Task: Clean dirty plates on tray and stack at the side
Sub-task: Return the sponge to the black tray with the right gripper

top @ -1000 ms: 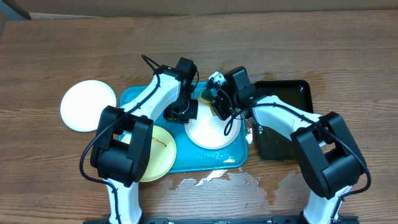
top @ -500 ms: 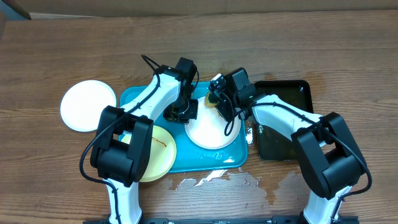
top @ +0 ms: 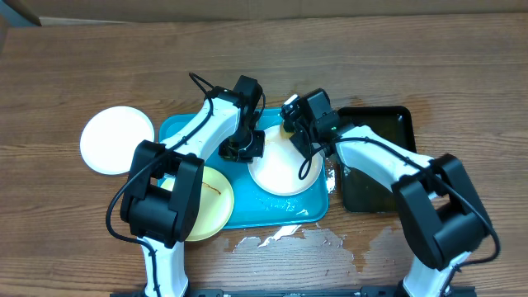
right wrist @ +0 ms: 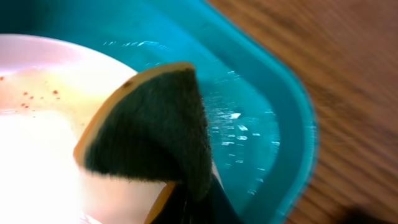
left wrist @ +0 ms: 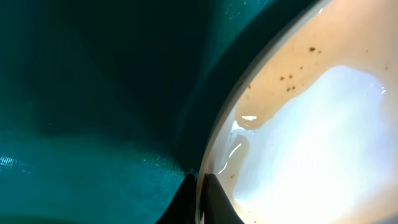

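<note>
From above my left arm [top: 161, 194] hides part of the yellow plate [top: 211, 206], the sponge [right wrist: 155, 130] covers my right claw's [right wrist: 194, 202] tips, and the white plate [left wrist: 323, 137] overruns the wrist view.

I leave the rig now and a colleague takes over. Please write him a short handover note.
Left gripper: shut on the rim of the round white plate, brown-specked, in the large turquoise plastic tray.
Right gripper: shut on the yellow sponge with green scouring face, at that plate's rim.
Round pale yellow plate: tray's near left corner, dark smear on it.
Second round white plate: on the wooden table left of the tray, looks clean.
Done: apparently that one. To do: finish the specked plate, clean the yellow, stack both.
</note>
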Available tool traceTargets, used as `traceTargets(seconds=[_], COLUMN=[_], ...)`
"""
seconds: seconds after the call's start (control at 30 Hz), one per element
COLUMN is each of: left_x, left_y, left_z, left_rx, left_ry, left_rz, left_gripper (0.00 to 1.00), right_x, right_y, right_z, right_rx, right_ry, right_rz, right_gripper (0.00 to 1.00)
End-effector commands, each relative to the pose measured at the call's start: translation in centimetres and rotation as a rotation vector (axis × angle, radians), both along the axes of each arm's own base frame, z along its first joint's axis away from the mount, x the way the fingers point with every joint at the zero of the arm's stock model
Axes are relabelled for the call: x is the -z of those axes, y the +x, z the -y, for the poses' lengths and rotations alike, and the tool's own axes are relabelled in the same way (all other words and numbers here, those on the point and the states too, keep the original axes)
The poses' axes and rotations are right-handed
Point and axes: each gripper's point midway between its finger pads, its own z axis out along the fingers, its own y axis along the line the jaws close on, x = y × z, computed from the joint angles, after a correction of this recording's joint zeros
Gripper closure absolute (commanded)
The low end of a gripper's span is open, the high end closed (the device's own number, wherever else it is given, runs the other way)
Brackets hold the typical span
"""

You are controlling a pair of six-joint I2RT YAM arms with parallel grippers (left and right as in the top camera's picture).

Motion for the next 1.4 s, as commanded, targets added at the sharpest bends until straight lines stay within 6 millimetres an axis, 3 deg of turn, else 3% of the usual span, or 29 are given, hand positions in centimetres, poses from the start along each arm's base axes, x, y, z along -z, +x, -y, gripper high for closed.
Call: traceTargets(seconds=[0.0,0.27,0.4,0.57,0.87,1.03,1.37], left_x=[1.4,1.1,0.0,-2.5,-6.6,-7.1,-7.2], left_y=[-1.3,-1.2,-0.7,0.5,2.7,3.0,3.1], left_z=[-1.8,-2.6,-3.3,-3.9,-4.4,-4.8,-4.8], left_rx=[0.013,0.008,0.012,0.018,0.027,0.028,0.027], left_ry=[0.092,0.124,0.168,0.221,0.275,0.301,0.299], left_rz=[-0.049,-0.05,-0.038,-0.013,0.053,0.07,0.071], left_gripper=[0.96,0.96,0.96,0.96,0.96,0.96,0.96], right_x=[-6.1,-11.3,-12.6,-11.7,-8.8,-8.2,-8.1], right_y=[3.0,2.2,0.8,-2.1,-6.6,-8.1,-8.6], right_z=[3.0,5.1,6.0,6.5,11.2,13.2,16.8], right_rx=[0.114,0.298,0.401,0.488,0.761,0.834,0.963], right_ry=[-0.037,0.093,0.186,0.256,0.203,0.244,0.325], right_rz=[0.174,0.206,0.153,-0.015,-0.259,-0.382,-0.465], right_gripper=[0.96,0.96,0.96,0.96,0.96,0.96,0.96])
